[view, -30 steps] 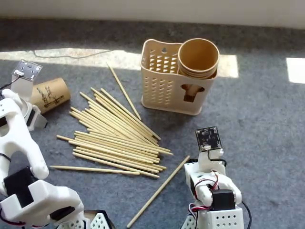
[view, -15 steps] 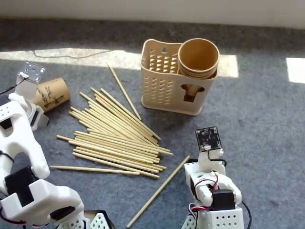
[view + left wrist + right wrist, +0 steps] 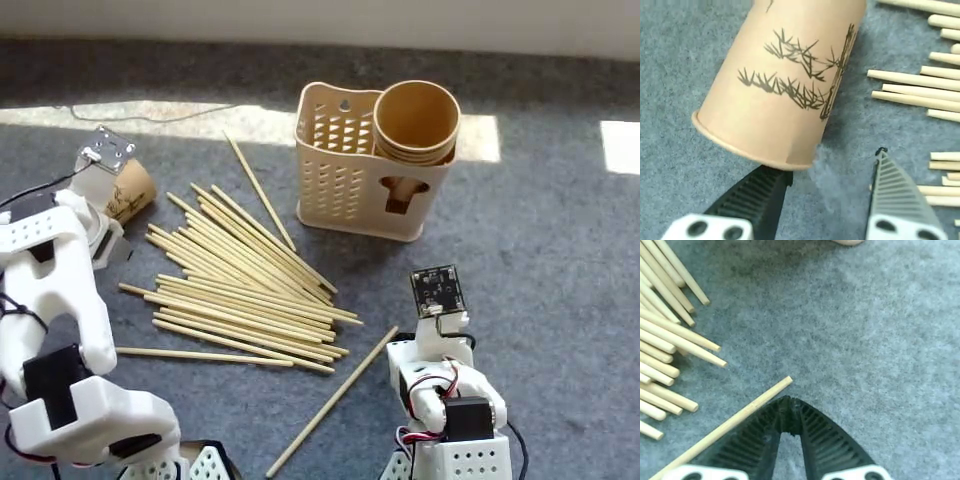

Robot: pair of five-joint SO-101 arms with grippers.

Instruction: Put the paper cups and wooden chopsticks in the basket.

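So nearest the arm bases, the right gripper [image 3: 789, 402] is closed all the way, tips pressed together with nothing between them, pointing down at the grey carpet [image 3: 560, 260]. A stray chopstick [image 3: 725, 427] lies on a slant just beside its tip, apart from the rest; whether it's actually touching the gripper I can't tell. A bit further out is the main pile of chopsticks [image 3: 240, 280], a loose fan spread flat on the carpet between the two arms, with one more single stick [image 3: 200, 355] lying along its near edge. On the left side of the pile, the left gripper [image 3: 833, 162] is wide open and holding nothing. It sits low at the mouth end of a cup [image 3: 785, 80] that's tipped over on its side. One finger [image 3: 757, 195] has its tip right at the cup's rim, and the other finger [image 3: 890, 190] is off to the side over bare carpet, on the side where the chopstick ends are. Past the pile, another lone stick [image 3: 257, 190] lies angled toward the basket [image 3: 345, 170]. The basket stands upright at the far end, well apart from both grippers, with stacked cups [image 3: 417, 120] sitting upright in its right half.
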